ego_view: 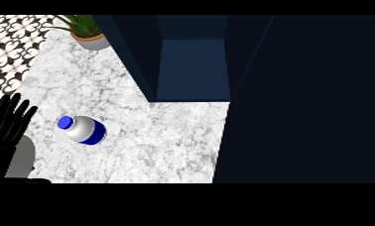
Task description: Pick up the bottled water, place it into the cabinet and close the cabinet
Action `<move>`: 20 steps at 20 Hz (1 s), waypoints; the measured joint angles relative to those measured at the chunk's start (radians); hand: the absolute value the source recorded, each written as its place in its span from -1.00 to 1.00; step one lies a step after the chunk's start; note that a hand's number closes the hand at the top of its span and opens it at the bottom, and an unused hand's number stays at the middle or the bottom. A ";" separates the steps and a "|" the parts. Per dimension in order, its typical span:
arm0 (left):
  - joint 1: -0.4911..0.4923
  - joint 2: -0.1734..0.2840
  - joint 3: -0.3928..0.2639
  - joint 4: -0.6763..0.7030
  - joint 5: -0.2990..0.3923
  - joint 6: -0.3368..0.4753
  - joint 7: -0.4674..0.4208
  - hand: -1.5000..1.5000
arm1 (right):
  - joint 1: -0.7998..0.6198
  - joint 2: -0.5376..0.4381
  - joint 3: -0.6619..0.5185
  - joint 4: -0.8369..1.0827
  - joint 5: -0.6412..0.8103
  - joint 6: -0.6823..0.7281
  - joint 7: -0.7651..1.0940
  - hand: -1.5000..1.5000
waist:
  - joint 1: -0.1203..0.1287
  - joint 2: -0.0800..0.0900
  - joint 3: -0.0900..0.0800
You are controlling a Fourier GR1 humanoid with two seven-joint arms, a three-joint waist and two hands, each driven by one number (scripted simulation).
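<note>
Bottled water lying on its side on white marble bench, left-centre of head view, blue cap twd upper left, blue band at the btm end, lower right. Not held, nothing touching it. Left hand at left edge, just beside bottle but apart from it; fingers straight and pointing up, open, holding nothing, grey forearm below it running to lower edge. Right hand not visible anywhere. Cabinet at top centre, dark blue, open w/ interior visible; bottle well apart from its opening, to the lower left. Large dark panel filling right side of view, prob. cabinet door or side, can't tell which. Potted plant in grey pot at upper left on bench, near cabinet's left wall. Patterned black-and-white tile beyond bench edge, far left.
</note>
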 measured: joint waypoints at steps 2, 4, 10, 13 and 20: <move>-0.022 0.004 -0.005 0.075 -0.033 -0.006 -0.033 -1.00 | -0.004 -0.007 -0.002 -0.002 0.000 -0.009 0.004 -1.00 | -0.002 0.000 0.000; -0.035 0.015 -0.002 0.155 -0.062 -0.023 -0.082 -1.00 | -0.015 -0.003 0.015 -0.001 0.004 -0.026 0.015 -1.00 | -0.001 0.000 0.000; -0.096 0.033 -0.002 0.381 -0.135 -0.035 -0.204 -1.00 | -0.037 -0.021 0.028 -0.003 0.011 -0.054 0.036 -1.00 | -0.003 0.000 0.000; -0.141 0.055 0.003 0.514 -0.163 -0.049 -0.275 -1.00 | -0.052 -0.031 0.023 -0.002 0.011 -0.060 0.043 -1.00 | -0.004 0.001 0.000; -0.240 0.083 -0.002 0.792 -0.236 -0.057 -0.463 -1.00 | -0.029 -0.056 0.048 -0.005 0.015 -0.088 0.020 -1.00 | -0.007 0.001 0.000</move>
